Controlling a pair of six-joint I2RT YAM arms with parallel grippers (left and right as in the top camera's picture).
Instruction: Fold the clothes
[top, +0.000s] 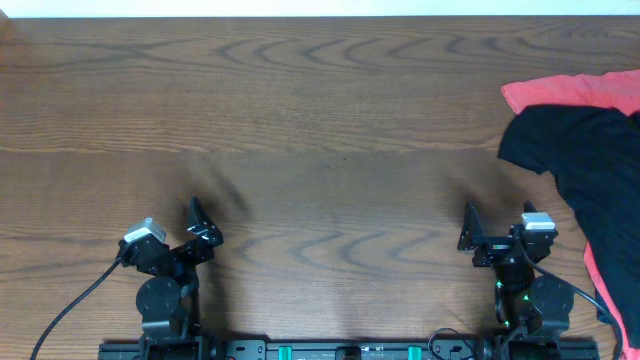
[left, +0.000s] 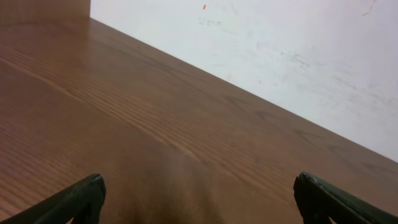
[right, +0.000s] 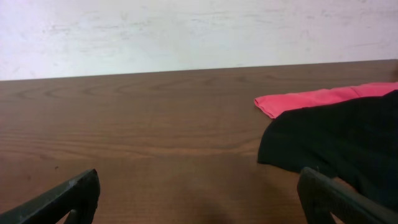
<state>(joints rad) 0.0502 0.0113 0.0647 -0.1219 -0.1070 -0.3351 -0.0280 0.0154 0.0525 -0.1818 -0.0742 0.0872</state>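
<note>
Overhead: your left pincer (top: 203, 222) and right pincer (top: 470, 228) are both spread, empty; clothes (top: 590, 170) bunched at the worktop (top: 320, 120) right edge, overlapping a red shirt (top: 575, 92). Left wrist: no clothes show. Right wrist: black hem beside red, so you risk pinching both layers together.

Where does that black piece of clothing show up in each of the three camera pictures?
Overhead: the black garment lies at the right edge, partly cut off.
Left wrist: not in it.
Right wrist: lower right corner.
Shared landmark: the red cloth showing from under it.
</note>
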